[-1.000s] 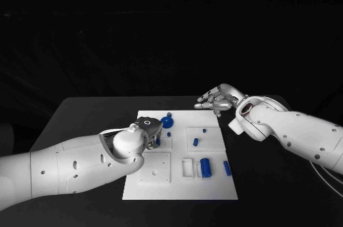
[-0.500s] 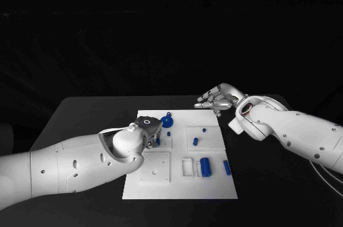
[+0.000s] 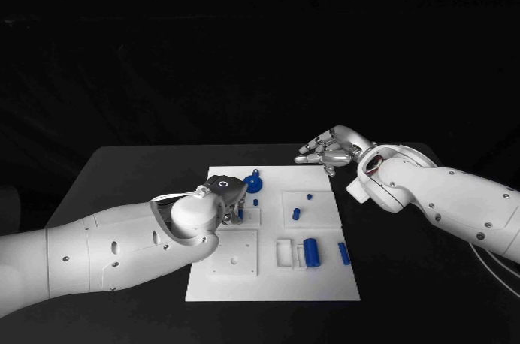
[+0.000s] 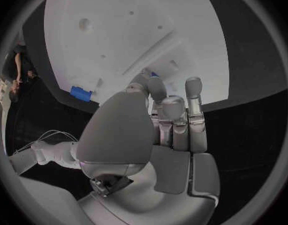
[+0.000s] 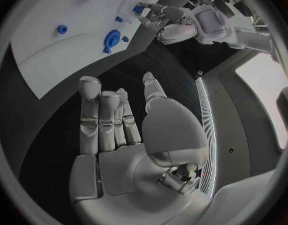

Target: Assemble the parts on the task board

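Note:
The white task board [image 3: 325, 280] lies in the middle of the black table. My left hand [image 3: 223, 201] hovers over its left middle and pinches a small blue part [image 5: 139, 8] at its fingertips [image 4: 154, 87]; just a sliver of blue [image 4: 154, 75] shows past them. Just beyond that hand, a round blue gear-like part [image 3: 252, 183] sits on the board. Two small blue pegs [image 3: 309, 197] [image 3: 296, 214] stand on a raised square near the board's middle. My right hand [image 3: 331, 152] hangs off the board's far right corner, fingers gently curled and holding nothing.
A blue cylinder [image 3: 311, 252] lies in a white holder on the near right of the board, with a blue bar [image 3: 343, 254] beside it. A white square plate [image 3: 235, 258] with holes sits near left. Bare black table surrounds the board.
My left hand has shifted only slightly over the board, still holding the small part. The right hand has not moved.

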Robot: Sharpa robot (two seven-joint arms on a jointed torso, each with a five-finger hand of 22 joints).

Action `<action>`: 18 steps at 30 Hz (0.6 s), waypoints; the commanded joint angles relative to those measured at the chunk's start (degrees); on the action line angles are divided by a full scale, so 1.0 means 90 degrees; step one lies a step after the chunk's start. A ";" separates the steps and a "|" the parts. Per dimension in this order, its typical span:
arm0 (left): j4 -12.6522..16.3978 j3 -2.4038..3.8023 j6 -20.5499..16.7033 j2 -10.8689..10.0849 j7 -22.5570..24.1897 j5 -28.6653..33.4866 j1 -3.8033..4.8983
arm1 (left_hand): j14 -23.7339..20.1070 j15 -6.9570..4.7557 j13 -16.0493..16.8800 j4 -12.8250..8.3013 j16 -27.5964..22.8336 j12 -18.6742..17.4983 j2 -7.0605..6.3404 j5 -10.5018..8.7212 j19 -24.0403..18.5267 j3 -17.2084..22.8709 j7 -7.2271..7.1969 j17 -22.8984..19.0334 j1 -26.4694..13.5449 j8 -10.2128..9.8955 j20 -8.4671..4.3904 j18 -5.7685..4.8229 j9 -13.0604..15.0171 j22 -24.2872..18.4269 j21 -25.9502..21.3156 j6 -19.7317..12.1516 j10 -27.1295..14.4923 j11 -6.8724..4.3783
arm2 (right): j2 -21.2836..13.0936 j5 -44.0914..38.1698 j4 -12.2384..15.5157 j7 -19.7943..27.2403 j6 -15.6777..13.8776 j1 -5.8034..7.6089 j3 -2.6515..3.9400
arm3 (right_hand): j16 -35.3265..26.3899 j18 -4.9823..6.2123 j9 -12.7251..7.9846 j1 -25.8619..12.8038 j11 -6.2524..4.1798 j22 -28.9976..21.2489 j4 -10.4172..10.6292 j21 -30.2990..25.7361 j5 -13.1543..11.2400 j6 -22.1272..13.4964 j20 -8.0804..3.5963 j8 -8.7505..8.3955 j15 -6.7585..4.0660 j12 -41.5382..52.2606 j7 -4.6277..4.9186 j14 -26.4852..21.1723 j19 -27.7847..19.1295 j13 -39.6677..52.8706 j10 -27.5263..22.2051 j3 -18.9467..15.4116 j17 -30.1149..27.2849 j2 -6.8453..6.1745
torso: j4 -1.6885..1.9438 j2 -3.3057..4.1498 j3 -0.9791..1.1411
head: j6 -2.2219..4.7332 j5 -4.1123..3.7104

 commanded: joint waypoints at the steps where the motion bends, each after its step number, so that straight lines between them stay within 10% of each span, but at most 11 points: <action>1: 0.0028 -0.0024 0.0086 0.0018 0.0134 0.0138 -0.0030 | -0.0042 0.0011 0.0009 -0.0056 -0.0027 -0.0043 0.0039 0.0034 0.0010 0.0003 -0.0354 -0.0015 0.0080 -0.0010 -0.0024 0.0023 0.0014 0.0122 -0.0027 0.1004 0.0231 -0.0045 | 0.0002 -0.0063 0.0002 0.0031 0.0059 -0.0010 0.0003 | -0.0044 0.0068 -0.0008 0.0010 -0.0011 0.0342 -0.0011 0.0003 0.0007 0.0018 -0.0028 -0.0022 -0.0013 -0.0006 -0.0004 0.0023 0.0198 -0.0005 0.0036 0.0027 0.0004 0.0057 | 0.0002 -0.0001 -0.0003 | -0.0001 -0.0002; 18: -0.0020 -0.0024 0.0117 0.0008 0.0165 0.0179 -0.0030 | -0.0191 0.0027 0.0054 -0.0247 -0.0216 -0.0163 0.0092 0.0000 -0.0054 -0.0025 -0.0284 -0.0257 0.0126 -0.0011 -0.0053 -0.0021 -0.0047 0.0118 -0.0173 0.0809 0.0078 -0.0004 | -0.0003 -0.0063 0.0002 0.0029 0.0054 -0.0019 0.0003 | -0.0047 0.0068 -0.0008 0.0015 -0.0011 0.0342 -0.0009 0.0000 -0.0005 0.0017 -0.0027 -0.0022 -0.0013 -0.0008 -0.0003 0.0024 0.0198 -0.0007 0.0038 0.0032 0.0003 0.0059 | 0.0002 0.0000 0.0000 | 0.0013 0.0015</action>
